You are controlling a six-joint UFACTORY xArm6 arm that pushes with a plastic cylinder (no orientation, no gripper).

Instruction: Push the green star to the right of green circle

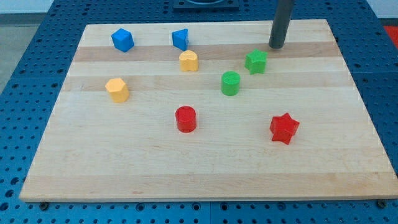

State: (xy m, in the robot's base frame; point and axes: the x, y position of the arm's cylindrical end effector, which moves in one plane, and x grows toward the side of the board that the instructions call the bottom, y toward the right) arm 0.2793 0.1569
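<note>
The green star (255, 61) lies on the wooden board toward the view's top right. The green circle (231, 83) stands just below and to the left of it, a small gap between them. My tip (276, 46) rests on the board above and to the right of the green star, close to it but apart from it. The rod rises out of the view's top edge.
A yellow heart (188, 60) lies left of the green star. Two blue blocks (122, 40) (180, 38) sit near the top edge. A yellow block (117, 89) is at the left, a red circle (185, 118) mid-board, a red star (284, 128) at lower right.
</note>
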